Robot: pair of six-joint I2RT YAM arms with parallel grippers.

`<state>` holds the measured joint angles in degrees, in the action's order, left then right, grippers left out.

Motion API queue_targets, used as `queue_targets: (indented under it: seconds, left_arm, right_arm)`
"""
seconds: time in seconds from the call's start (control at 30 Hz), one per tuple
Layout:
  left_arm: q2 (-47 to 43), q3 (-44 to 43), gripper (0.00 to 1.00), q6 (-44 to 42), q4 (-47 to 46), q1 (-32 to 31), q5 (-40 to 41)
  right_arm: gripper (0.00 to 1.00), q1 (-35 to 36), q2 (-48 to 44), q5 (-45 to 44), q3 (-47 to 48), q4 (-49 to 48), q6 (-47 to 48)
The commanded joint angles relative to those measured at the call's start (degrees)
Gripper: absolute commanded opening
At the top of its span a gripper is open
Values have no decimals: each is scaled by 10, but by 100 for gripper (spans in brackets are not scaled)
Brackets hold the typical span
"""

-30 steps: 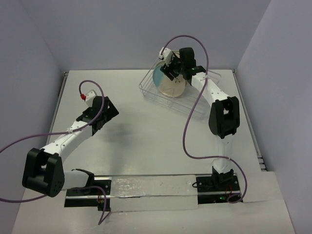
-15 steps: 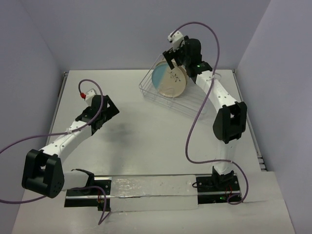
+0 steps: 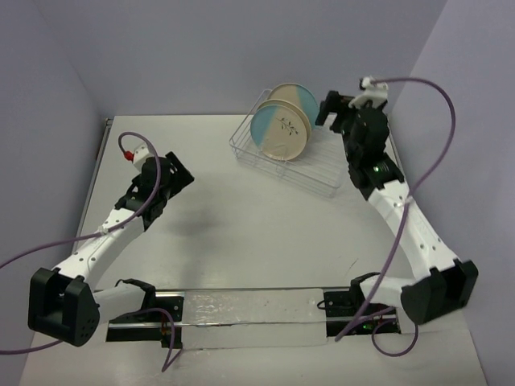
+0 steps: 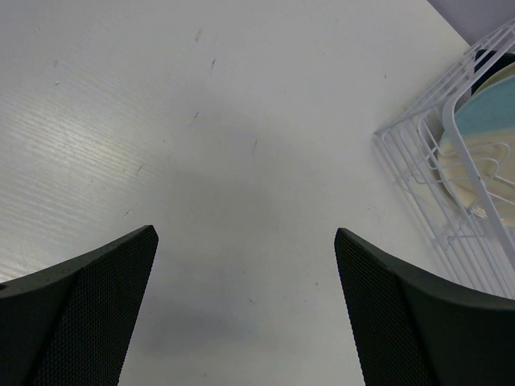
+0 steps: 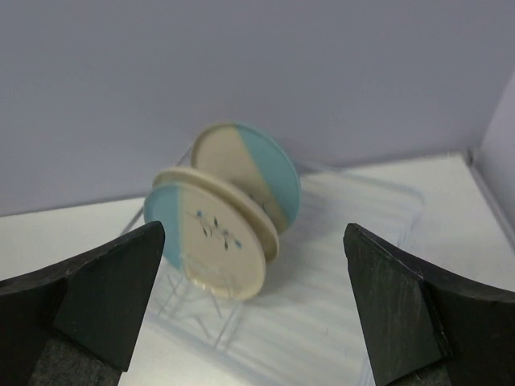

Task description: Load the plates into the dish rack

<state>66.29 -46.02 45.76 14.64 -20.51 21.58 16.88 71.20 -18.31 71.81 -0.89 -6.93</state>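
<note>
The dish rack (image 3: 322,181) stands at the back of the table, right of centre. Three plates stand upright in it. The front plate (image 3: 279,133) is half light blue, half cream with a dark sprig. A plain cream plate (image 5: 241,195) stands close behind it. A second cream and blue plate (image 3: 296,100) stands at the back. The dark blue plate is not clearly in view. My right gripper (image 3: 328,108) is open and empty, just right of the plates, and faces them (image 5: 253,265). My left gripper (image 3: 179,173) is open and empty over bare table (image 4: 245,241), left of the rack (image 4: 418,153).
Grey walls close in the table at the back and on both sides. A purple cable (image 3: 426,153) loops off each arm. A raised rail (image 3: 100,153) runs along the table's left edge.
My right gripper has let go of the front sprig plate and drawn back to the right, away from the rack. The plate stays standing. My left arm has shifted slightly left.
</note>
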Motion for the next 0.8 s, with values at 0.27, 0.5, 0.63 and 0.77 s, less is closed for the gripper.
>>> queue_targets:
  seconds: [0.27,0.5,0.63,0.77]
  left_arm:
    - [-87,57,99,-14,-59,4,15]
    - [-113,75,99,2,-51,4,33]
    - [-129,78,99,3,-43,5,33]
    - [-145,85,99,4,-43,5,45]
  right_arm:
    - [100,-3,-295,-118,-333,111,-225]
    - [100,-3,-412,-134,-444,129,-304]
    - [100,-3,-441,-161,-453,147,-313]
    - [100,-3,-438,-171,-447,158,-321]
